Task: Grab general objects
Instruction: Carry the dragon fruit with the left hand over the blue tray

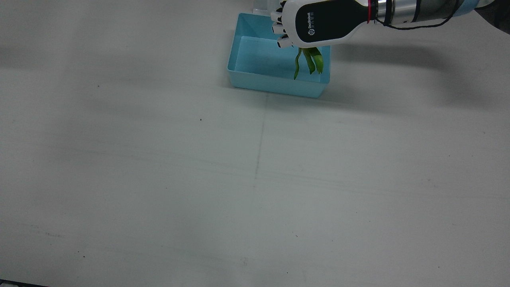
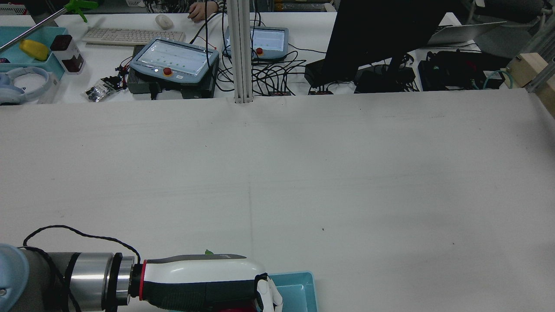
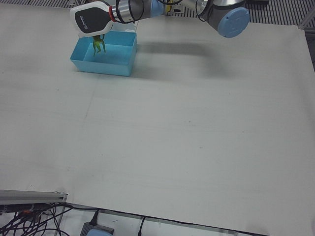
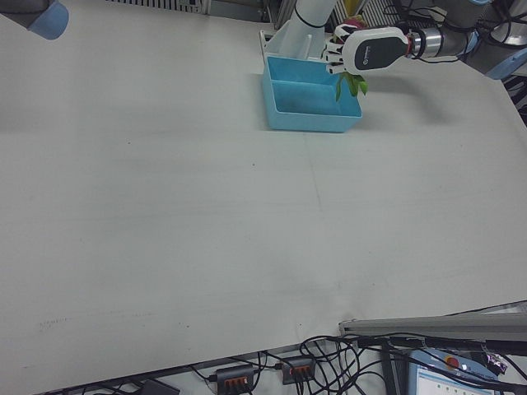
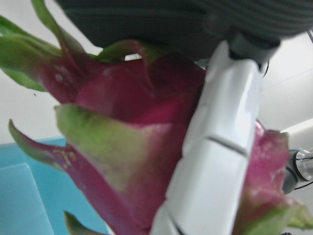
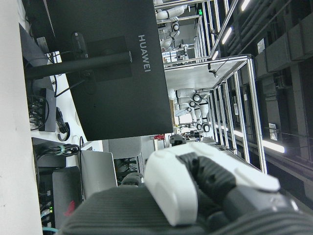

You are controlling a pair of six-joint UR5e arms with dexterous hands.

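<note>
1. Dragon fruit (image 5: 122, 147) fills the left hand's camera, pink skin and green scales, with a white finger (image 5: 210, 161) wrapped right across it.
2. Left hand (image 1: 318, 22) has its fingers clamped on that fruit, hovering over the blue bin (image 1: 275, 83), above the bin's pedestal-side half.
3. Green leaf tips stick out above the bin, not touching its floor as far as I can see.
4. Right hand (image 6: 205, 191): only its own camera shows it, can't tell what the fingers are doing.
5. Bin sits on the white table (image 1: 159, 179).

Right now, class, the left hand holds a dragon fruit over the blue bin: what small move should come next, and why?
Probably lower it a little, then release. The left hand is shut on the dragon fruit, whose green leaves hang above the blue bin floor, so it seems still held aloft.
</note>
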